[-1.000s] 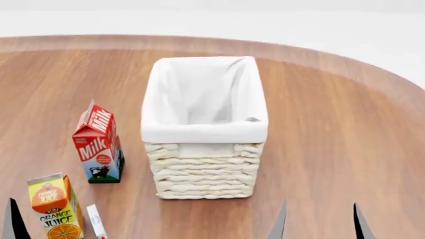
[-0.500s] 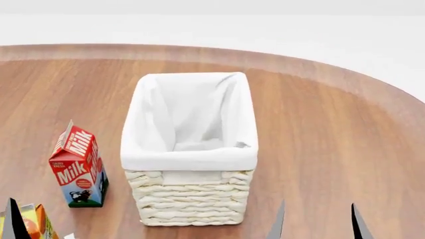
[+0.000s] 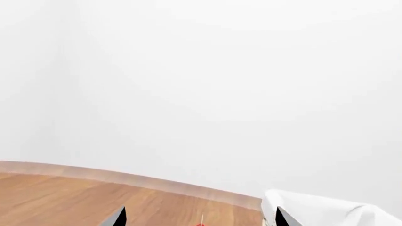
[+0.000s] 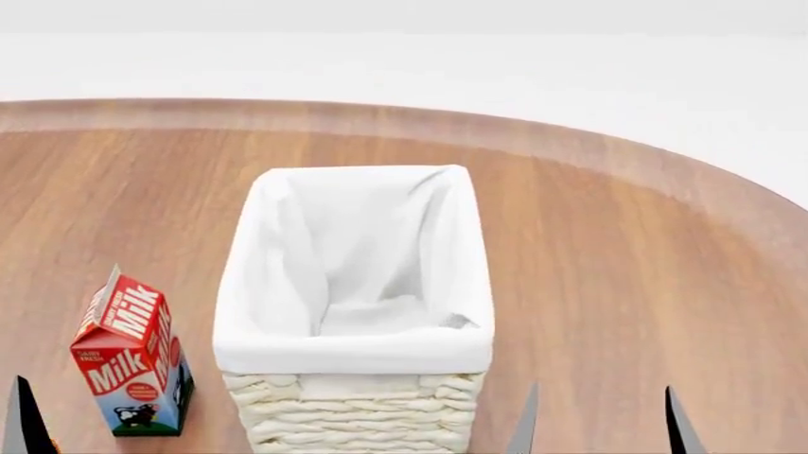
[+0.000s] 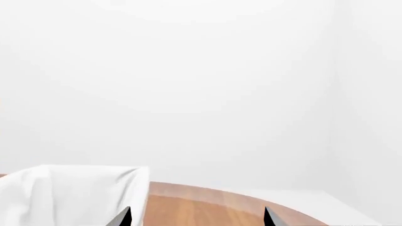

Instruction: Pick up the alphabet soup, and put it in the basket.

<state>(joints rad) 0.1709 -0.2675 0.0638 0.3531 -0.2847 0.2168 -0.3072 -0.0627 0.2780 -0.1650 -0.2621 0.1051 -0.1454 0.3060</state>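
Observation:
The alphabet soup is out of view in all three views. The basket (image 4: 352, 351), cream wicker with a white cloth liner, stands in the middle of the head view. Its liner also shows in the left wrist view as a white corner (image 3: 326, 213) and in the right wrist view (image 5: 69, 195). My left gripper (image 3: 199, 219) is open with nothing held. Only one of its fingertips (image 4: 22, 424) shows in the head view, at the lower left. My right gripper (image 4: 604, 427) is open and empty, low and just right of the basket, and its jaws also stand apart (image 5: 196, 219).
A red and white milk carton (image 4: 127, 364) stands left of the basket. A small red tip (image 3: 201, 224) shows at the frame edge between the left jaws. The round wooden table (image 4: 631, 265) curves away behind and to the right, with white floor beyond its edge.
In the head view the basket and milk carton have slid downward and grown closer. The orange juice carton has almost left the frame and a small white item has left it. Both grippers' tips stay put.

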